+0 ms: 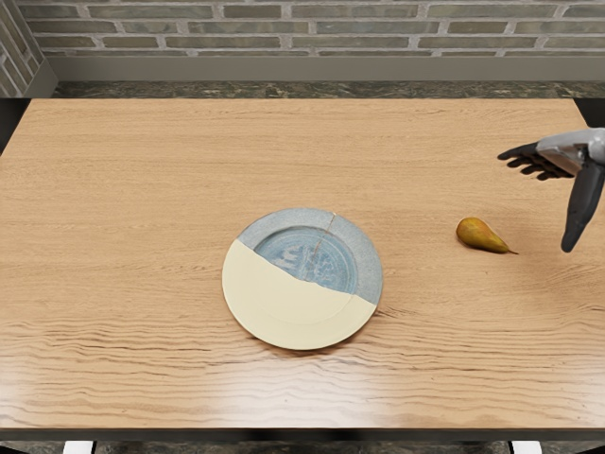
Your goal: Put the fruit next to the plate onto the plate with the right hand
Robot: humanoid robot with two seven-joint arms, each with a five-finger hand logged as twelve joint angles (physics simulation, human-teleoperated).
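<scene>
The pear (482, 235) lay on the tabletop (142, 189) at 3 o'clock from the plate (284, 312), apart from it, its long axis running 10 to 4 o'clock. The right hand (565, 156) hovered empty, fingers (526, 154) spread, with the pear toward its 7 to 8 o'clock.

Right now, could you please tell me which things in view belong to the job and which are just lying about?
Job: plate, empty; pear, lying to its right; right hand, open, clear of the pear.
Just there: wooden table; brick wall.
</scene>
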